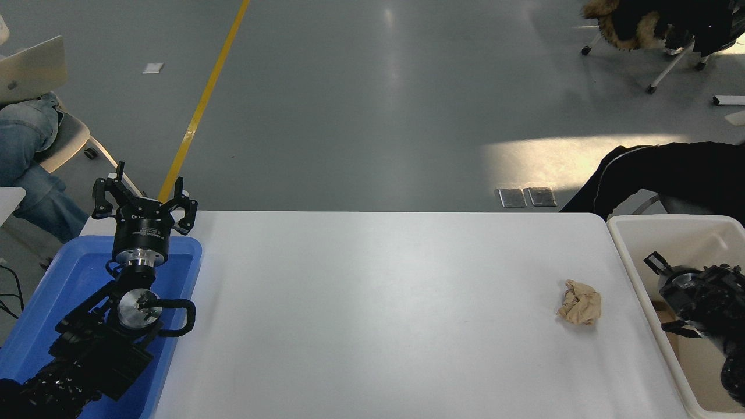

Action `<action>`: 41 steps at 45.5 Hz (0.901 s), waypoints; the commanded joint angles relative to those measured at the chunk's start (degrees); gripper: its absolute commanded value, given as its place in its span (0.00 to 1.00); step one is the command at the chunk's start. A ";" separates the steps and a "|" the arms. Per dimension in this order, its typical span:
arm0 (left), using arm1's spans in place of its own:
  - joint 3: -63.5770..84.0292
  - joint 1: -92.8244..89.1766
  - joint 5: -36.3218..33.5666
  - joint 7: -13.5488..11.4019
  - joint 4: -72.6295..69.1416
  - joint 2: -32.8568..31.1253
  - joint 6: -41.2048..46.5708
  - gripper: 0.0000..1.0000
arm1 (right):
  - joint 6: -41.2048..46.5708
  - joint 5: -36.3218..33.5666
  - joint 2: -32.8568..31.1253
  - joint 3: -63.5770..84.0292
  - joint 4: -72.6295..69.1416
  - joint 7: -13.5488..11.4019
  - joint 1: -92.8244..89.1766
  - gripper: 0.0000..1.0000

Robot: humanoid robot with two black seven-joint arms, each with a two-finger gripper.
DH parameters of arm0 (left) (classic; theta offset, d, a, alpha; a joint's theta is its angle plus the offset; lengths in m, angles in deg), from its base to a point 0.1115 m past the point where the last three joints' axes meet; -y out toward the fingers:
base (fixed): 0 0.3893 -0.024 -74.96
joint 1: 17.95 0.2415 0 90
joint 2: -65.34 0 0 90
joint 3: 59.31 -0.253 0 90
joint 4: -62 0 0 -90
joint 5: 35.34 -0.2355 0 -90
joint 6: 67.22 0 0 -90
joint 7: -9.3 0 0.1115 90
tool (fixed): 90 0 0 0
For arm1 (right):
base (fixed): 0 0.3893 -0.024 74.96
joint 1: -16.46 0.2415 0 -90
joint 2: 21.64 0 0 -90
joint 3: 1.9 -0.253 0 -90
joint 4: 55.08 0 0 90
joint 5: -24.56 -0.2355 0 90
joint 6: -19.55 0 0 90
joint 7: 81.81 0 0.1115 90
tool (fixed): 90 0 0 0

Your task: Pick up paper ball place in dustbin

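Nearest the camera at the lower left, the left arm (87, 343) is lying parked over the blue rectangular tray (52, 302), which is sitting at the left end of the white table (372, 314). At its tip, the left gripper (144, 198) is pointing away from the camera over the tray's far edge, its fingers (105, 195) spread apart with nothing between them. Behind it, on the grey floor, a yellow line (204, 99) is running away from the table, and a seated person's jeans-clad leg (29, 169) is showing at the left edge. Moving right, the paper ball (579, 302) is resting on the bare tabletop near the right end, just beside the dustbin (625, 256) but not touching it. The right arm (707, 302) is hanging inside the dustbin's opening, with the right gripper (660, 266) barely showing; whether its jaws are apart or together cannot be told. Beyond the dustbin, a black-trousered person (669, 174) is sitting at the table's far corner.
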 commanded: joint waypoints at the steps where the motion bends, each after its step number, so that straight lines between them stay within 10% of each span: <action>1: -0.30 -0.09 -0.19 0.11 0.00 0.11 0.09 0.99 | -1.00 0.23 1.03 -0.77 1.21 -0.83 -1.06 0.00; 41: -0.48 -0.17 -0.11 -0.06 0.00 0.11 0.09 0.99 | 3.57 0.85 -3.00 -1.21 -11.78 0.66 8.33 0.00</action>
